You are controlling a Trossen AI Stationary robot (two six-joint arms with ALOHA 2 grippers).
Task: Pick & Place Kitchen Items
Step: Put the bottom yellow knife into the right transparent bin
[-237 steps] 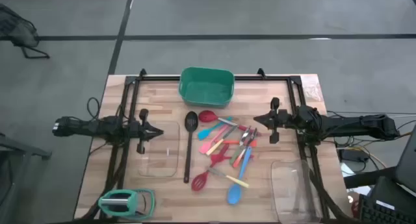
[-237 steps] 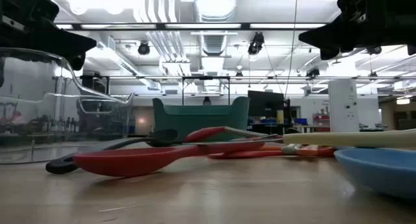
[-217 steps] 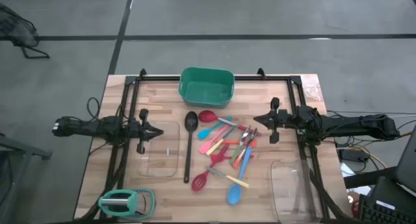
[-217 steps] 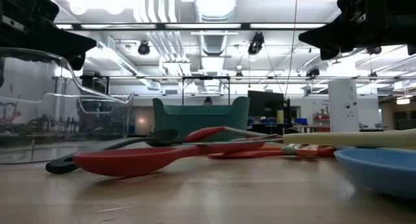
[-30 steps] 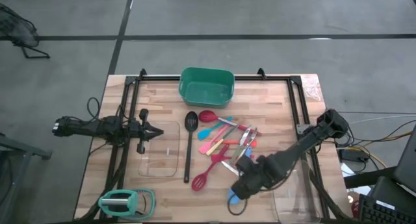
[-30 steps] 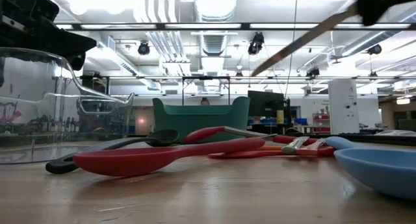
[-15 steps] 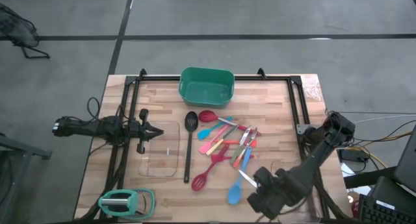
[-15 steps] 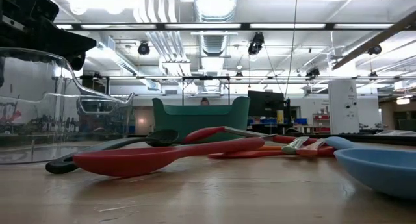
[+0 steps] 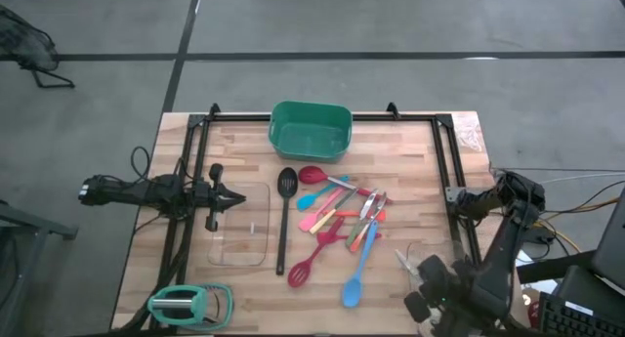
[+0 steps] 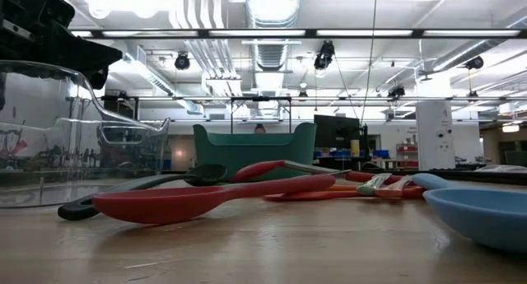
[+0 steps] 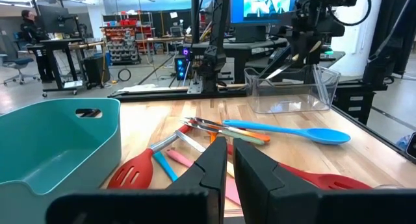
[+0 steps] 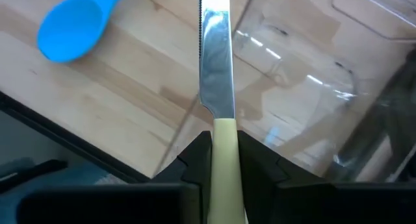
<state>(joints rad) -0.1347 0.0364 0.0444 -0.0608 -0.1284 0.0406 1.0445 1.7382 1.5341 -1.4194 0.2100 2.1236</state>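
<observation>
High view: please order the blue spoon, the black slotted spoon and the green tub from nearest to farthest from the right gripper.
From the right gripper, which holds a knife near the table's front right:
1. Blue spoon, just left of it.
2. Black slotted spoon, mid-table, farther left.
3. Green tub, at the back edge.

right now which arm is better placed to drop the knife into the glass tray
Right. The right gripper is shut on the knife and hangs over the clear glass tray at its side. The left gripper waits across the table, near the other tray.
</observation>
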